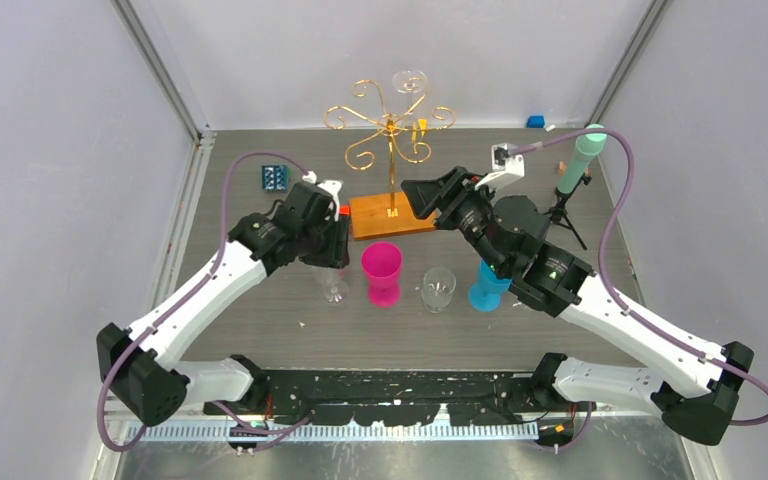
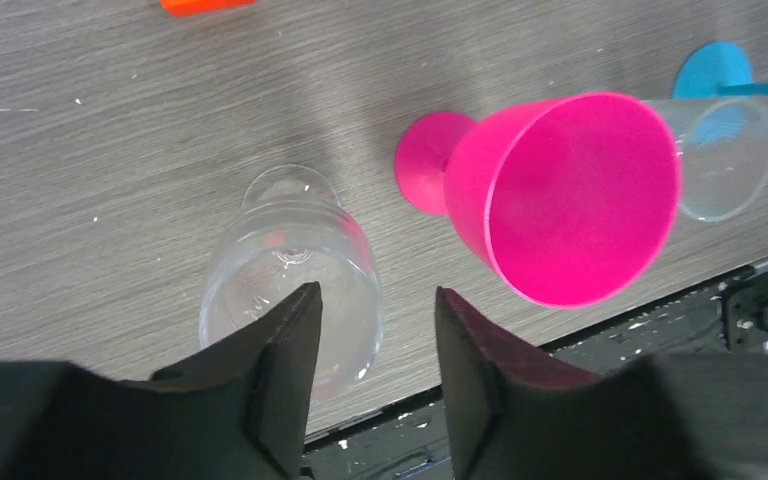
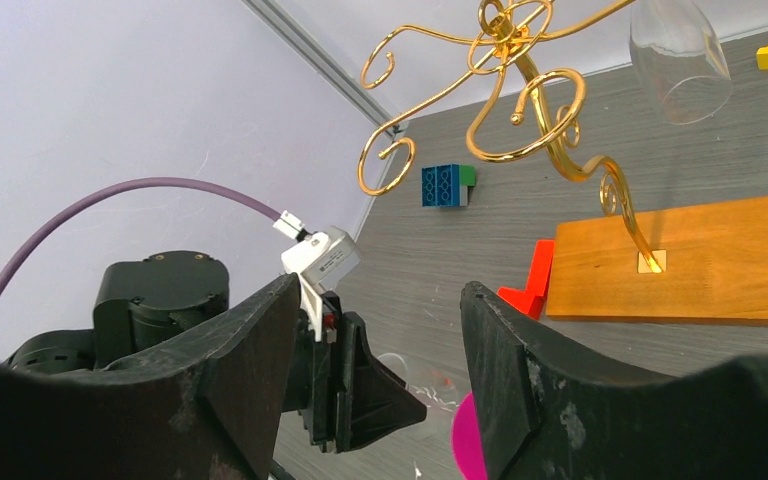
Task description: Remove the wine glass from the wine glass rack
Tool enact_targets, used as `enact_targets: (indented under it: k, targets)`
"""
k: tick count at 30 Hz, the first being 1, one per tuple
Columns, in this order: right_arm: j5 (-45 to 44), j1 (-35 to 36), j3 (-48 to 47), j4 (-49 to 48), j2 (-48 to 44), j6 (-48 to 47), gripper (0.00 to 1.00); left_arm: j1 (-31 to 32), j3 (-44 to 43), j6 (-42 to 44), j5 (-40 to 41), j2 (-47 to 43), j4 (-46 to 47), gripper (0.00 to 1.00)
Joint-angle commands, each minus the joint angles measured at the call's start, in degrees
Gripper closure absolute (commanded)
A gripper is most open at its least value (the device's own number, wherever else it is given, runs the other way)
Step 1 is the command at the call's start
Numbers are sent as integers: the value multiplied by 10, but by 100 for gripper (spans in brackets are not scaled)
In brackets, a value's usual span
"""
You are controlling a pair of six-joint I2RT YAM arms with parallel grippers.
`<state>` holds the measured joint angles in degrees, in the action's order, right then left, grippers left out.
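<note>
At the back of the table (image 1: 410,335), the wine glass rack (image 1: 392,126) stands on its orange-brown wooden base (image 1: 390,216). I see one hanging wine glass (image 1: 408,82) there, bowl down, on a gold scroll arm at the rack's far side. A standing wine glass (image 2: 290,285) rests upright on the table in front of the base's left end. It is first in a row with a pink goblet (image 1: 381,272), a clear glass (image 1: 438,288) and a blue goblet (image 1: 485,292). My left gripper (image 2: 377,293) hovers right above the standing wine glass, fingers parted and clamping nothing. From the wrist camera one fingertip overlaps the rim, and I cannot tell whether it touches. My right gripper (image 3: 380,288) sits just right of the base, aimed at the rack, jaws wide and empty. A blue brick block (image 1: 275,178) lies near the left wall.
</note>
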<state>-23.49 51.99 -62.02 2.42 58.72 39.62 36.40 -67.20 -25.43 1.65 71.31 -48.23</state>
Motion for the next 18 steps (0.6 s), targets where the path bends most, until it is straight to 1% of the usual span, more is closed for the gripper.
enact_targets:
  k: [1, 5, 8, 9, 10, 11, 15, 18]
  targets:
    - [-2, -2, -13, -4, -15, -9, 35, 3, -46, 9, -12, -48, 21, 44]
    - [10, -3, -42, 23, -4, -38, 34, 3, -78, 34, -5, -77, 10, 26]
    - [-9, -10, -101, 75, 27, -61, 33, 3, -97, 57, 8, -102, 13, 13]
    - [-15, -14, -116, 98, 36, -72, 33, 3, -100, 60, 12, -110, 18, 10]
    - [-20, -26, -141, 109, 54, -75, 32, 3, -101, 61, 12, -120, 27, 7]
    - [-17, -35, -155, 128, 64, -78, 32, 3, -101, 62, 11, -130, 38, 2]
    - [36, -102, -244, 160, 122, -79, 29, 3, -84, 62, 10, -170, 87, 0]
    - [50, -160, -299, 187, 181, -78, 28, 3, -71, 62, 19, -196, 106, 0]
